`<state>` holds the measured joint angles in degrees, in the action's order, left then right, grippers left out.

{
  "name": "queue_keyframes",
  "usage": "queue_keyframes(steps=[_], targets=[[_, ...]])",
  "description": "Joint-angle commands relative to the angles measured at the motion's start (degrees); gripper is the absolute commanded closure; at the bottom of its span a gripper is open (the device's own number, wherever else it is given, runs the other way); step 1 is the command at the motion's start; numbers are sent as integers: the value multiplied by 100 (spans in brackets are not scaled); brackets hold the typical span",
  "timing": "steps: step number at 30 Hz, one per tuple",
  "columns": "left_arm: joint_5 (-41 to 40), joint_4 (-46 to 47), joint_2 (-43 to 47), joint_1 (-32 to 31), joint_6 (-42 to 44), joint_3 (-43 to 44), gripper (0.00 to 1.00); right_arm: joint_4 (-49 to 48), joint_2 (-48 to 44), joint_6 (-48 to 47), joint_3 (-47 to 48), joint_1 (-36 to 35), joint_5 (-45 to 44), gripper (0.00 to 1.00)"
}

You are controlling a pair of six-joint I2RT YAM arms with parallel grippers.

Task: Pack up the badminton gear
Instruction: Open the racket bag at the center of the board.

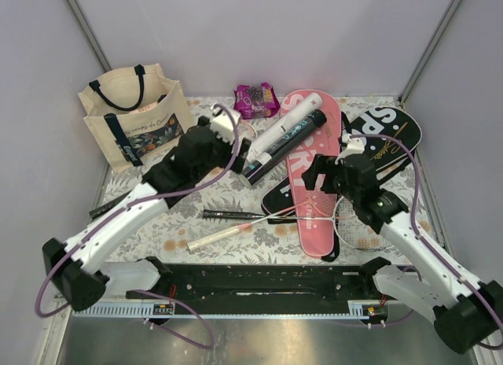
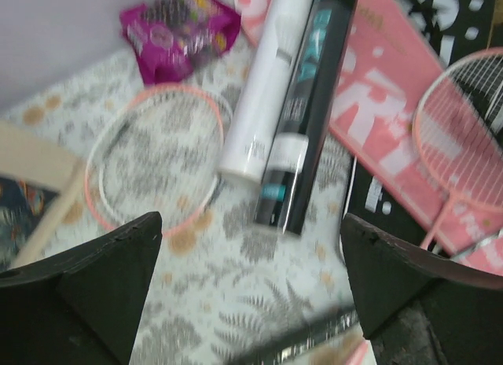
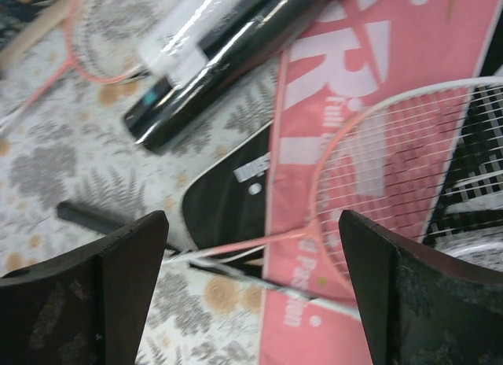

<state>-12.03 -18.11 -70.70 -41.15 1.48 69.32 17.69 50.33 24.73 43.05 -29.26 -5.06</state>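
Both pairs of jaws stand spread wide, and neither has hold of anything. Of the left jaws we see two dark fingers (image 2: 102, 278) at the bottom corners of the wrist view. They are raised above the counter (image 1: 157, 227), with floral cloth and a dark handle showing between them. Ahead of them lies a pink-rimmed racket (image 2: 153, 160), its head flat on the cloth near the cream tote (image 1: 130, 117). Just right of that head, the white tube (image 2: 263, 90) and the black tube (image 2: 306, 121) lie side by side, touching. Their far ends rest on the pink cover (image 3: 338, 58). A purple snack packet (image 2: 177, 31) sits beyond the racket head, near the back wall.

The right jaws, their fingers (image 3: 102, 286) likewise well apart, hang over the near half of the pink cover. Between them we see a second racket (image 3: 369, 168). Its strung head lies on the pink cover and partly over a black cover (image 1: 389, 137) to the right. Its thin shaft runs left across another black cover (image 3: 228, 200), which lies against the pink one's left edge. We cannot tell whether that one is tucked underneath. A dark handle (image 3: 94, 215) with a thin shaft lies on the cloth beside it.
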Motion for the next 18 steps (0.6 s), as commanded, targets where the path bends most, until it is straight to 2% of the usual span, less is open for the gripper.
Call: queue_keyframes(steps=[1, 5, 11, 18], targets=[[-35, -605, 783, 142, -490, -848, 1, -450, 941, -733, 529, 927, 486, 2], [-387, -738, 1347, 159, -569, -1586, 1, -382, 2373, -1022, 1291, 1851, 1286, 4], [200, -834, 1673, 159, -982, -2063, 4, 365, 4869, -1146, 3207, 3108, 2491, 12], [192, -1002, 1787, 159, -1316, -2150, 6, 1420, 6848, -1374, 5193, 3470, 2501, 12]])
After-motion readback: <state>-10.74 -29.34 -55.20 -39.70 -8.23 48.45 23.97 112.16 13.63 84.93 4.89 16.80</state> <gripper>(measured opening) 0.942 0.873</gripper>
